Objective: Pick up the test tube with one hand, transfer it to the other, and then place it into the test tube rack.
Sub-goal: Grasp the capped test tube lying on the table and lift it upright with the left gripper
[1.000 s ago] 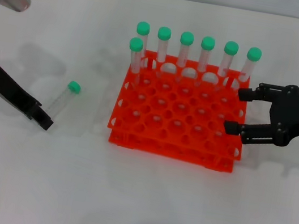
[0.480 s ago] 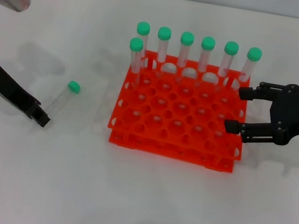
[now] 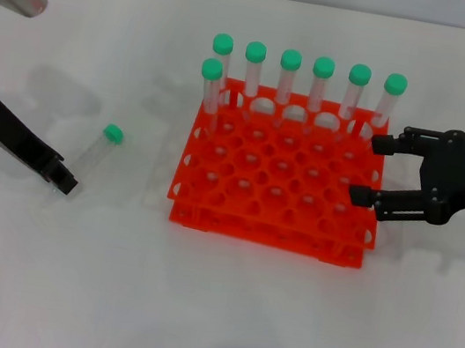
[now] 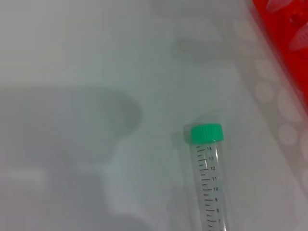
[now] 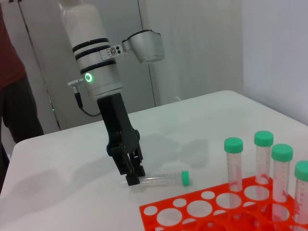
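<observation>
A clear test tube with a green cap lies flat on the white table, left of the orange test tube rack. My left gripper, black and unlabelled, is low at the tube's bottom end. The right wrist view shows this gripper right at the end of the lying tube. The left wrist view shows the tube from above, cap away from the camera. My right gripper, with a white label, is open and empty at the rack's right edge.
Several green-capped tubes stand upright in the rack's back row and one in the second row at the left. The rack's corner shows in the left wrist view. A person stands beyond the table's far side.
My left gripper has shifted slightly left and back along the tube's lower end. The tube and my right gripper have stayed almost still.
</observation>
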You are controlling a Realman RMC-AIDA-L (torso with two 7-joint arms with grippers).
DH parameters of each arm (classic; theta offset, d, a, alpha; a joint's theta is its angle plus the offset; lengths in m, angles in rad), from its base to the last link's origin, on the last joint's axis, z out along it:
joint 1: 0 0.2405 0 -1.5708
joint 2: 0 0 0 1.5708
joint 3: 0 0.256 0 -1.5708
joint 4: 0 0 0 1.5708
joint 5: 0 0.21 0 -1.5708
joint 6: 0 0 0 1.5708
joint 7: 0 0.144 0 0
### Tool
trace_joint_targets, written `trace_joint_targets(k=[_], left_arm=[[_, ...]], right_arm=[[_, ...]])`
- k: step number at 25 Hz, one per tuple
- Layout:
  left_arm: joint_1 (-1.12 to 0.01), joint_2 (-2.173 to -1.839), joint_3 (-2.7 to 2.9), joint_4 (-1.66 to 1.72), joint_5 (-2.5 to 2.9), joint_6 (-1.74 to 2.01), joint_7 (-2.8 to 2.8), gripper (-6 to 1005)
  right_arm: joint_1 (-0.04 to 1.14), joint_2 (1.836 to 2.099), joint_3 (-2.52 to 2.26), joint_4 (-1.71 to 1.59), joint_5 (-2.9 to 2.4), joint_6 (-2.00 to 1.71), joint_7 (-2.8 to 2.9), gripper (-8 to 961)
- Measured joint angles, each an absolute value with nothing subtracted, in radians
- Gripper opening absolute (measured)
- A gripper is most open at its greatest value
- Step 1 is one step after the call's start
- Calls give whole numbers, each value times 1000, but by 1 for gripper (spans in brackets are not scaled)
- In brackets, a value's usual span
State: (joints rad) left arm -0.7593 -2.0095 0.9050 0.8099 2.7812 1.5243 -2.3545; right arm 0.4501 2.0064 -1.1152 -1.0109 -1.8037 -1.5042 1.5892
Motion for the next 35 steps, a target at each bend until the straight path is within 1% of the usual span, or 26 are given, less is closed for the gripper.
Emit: trace_joint_targets(k=[7, 12, 23, 26, 29, 31, 35], left_arm=[[-761, -2006, 905, 780, 2781, 1510, -2353, 332], [-762, -2007, 911, 780, 2781, 1509, -2352, 260], [-761, -2008, 913, 784, 2777, 1502, -2338, 193], [-760, -2009, 911, 793, 2774, 1488, -2336, 193], [-746, -2011, 907, 843, 2751, 1482, -2329, 194], [-718, -2011, 903, 907, 2690, 1481, -2313, 194], [-671, -2003, 851, 994, 2522, 1465, -2247, 194]], right_arm=[[451, 2006, -1115, -1011, -1804, -1502, 1589, 834], [451, 2006, -1115, -1011, -1804, -1501, 1589, 833], [449, 2008, -1115, -1011, -1804, -1501, 1589, 832], [448, 2008, -1115, -1011, -1804, -1500, 1589, 832], [446, 2008, -1115, -1011, -1804, -1500, 1588, 831], [445, 2008, -1111, -1011, -1804, -1500, 1588, 831], [444, 2010, -1103, -1010, -1802, -1500, 1580, 831]])
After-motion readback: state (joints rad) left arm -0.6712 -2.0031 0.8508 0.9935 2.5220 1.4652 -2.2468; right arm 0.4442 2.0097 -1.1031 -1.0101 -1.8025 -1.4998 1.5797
